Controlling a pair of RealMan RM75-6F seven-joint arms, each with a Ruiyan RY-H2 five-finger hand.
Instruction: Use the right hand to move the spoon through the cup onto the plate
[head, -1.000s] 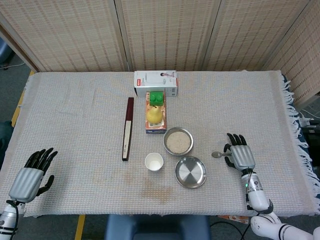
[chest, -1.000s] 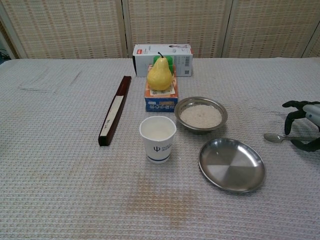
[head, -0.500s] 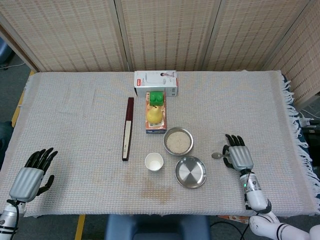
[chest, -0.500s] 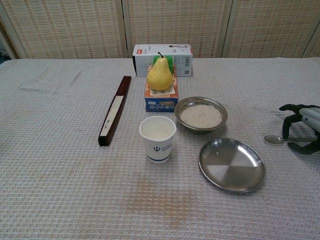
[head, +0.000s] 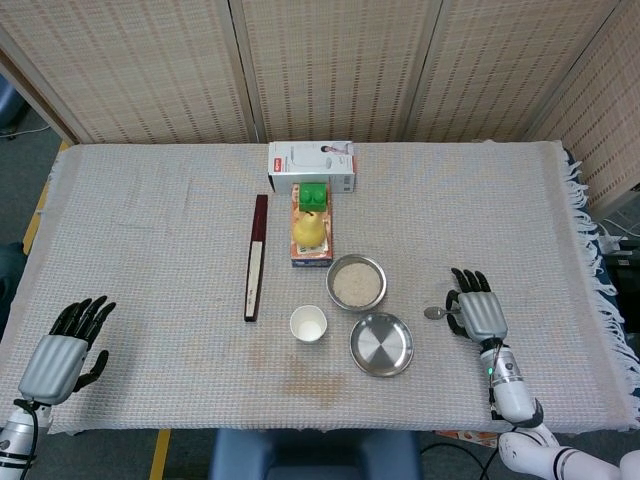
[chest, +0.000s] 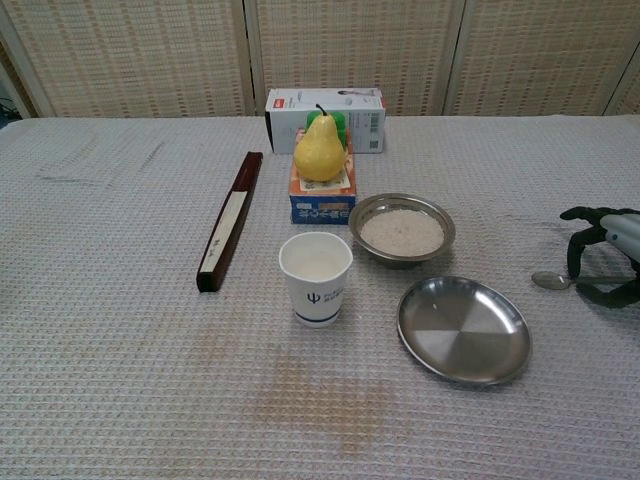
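Spoon: the spoon (chest: 553, 280) lies flat on the cloth at the right of the table, bowl end pointing left toward the plate, handle running under the right hand.
Right hand: the right hand (head: 480, 313) is low over the spoon's handle, its dark fingers (chest: 580, 243) arched down on both sides of it. Whether they have truly closed on the handle I cannot tell; the spoon does not look lifted.
Left hand: the left hand (head: 62, 351) hovers over the near left of the table, fingers apart, holding nothing.
Cup: the white paper cup (chest: 316, 278) stands upright near the middle, just left of the plate and well apart from the spoon.
Plate: the shallow metal plate (chest: 463, 328) sits near the front, between cup and spoon, with nothing on it.
Other things: a metal bowl of rice (chest: 402, 229) just beyond the plate; a pear (chest: 320, 148) on a small box (chest: 321, 200); a white carton (chest: 325, 113) behind it; a long dark case (chest: 231, 220) to the left.
Progress: judged barely begun, at the grasping step.
Left to do: secure the handle, lift, carry the spoon left past the plate to the cup, pass it through, then set it on the plate.
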